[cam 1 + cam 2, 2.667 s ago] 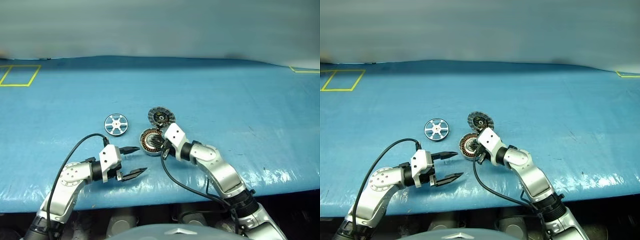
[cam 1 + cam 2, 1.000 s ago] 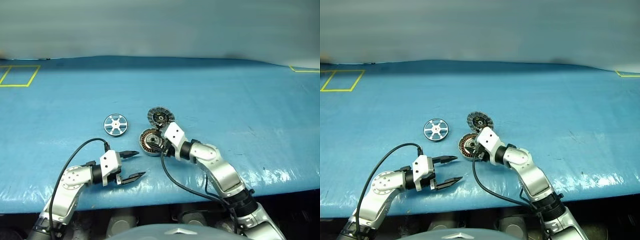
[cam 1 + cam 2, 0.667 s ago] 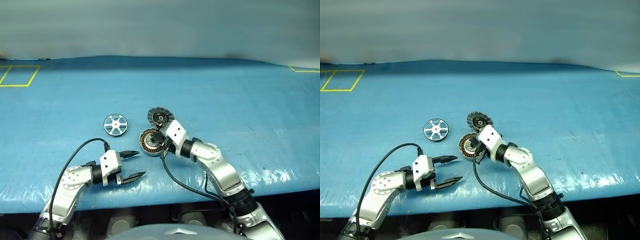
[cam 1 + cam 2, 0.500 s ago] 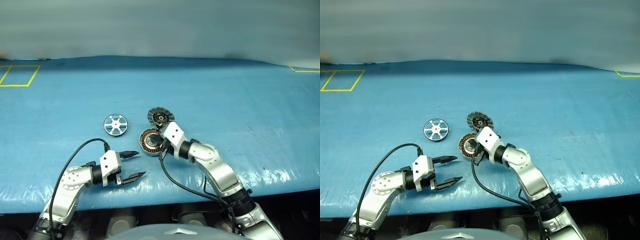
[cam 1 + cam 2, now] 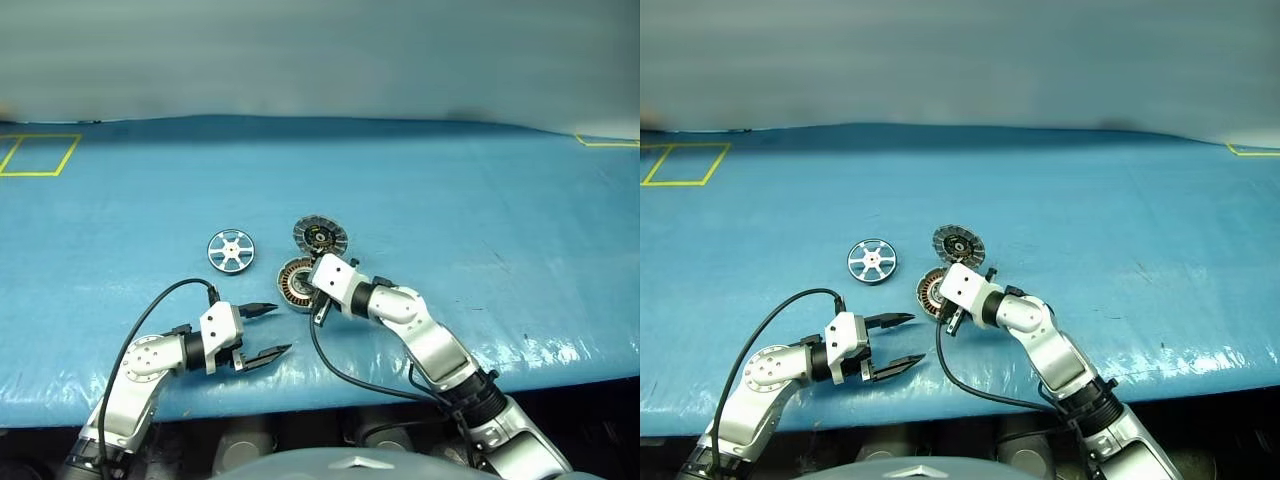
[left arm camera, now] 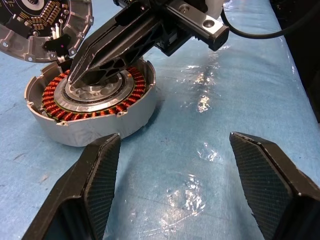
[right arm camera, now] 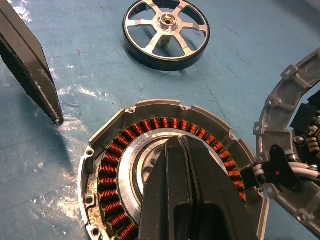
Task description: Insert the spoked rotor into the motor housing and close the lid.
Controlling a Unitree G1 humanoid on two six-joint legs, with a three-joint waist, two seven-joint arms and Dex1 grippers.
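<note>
Copper windings ring the inside of the motor housing, which sits on the blue table cover with its lid swung open just behind it. The right gripper has its two fingers pressed together, tips resting in the housing's dark centre — holding nothing. The spoked rotor lies flat on the cover, near the housing on the robot's left, untouched. The left gripper hovers close to the near edge with fingers spread wide, empty. Judging by this, the insertion has not begun; the right arm seems to be probing or steadying the housing. Next, one gripper must reach the rotor and grasp its rim. Count: one rotor, one housing, one lid, two grippers.
</note>
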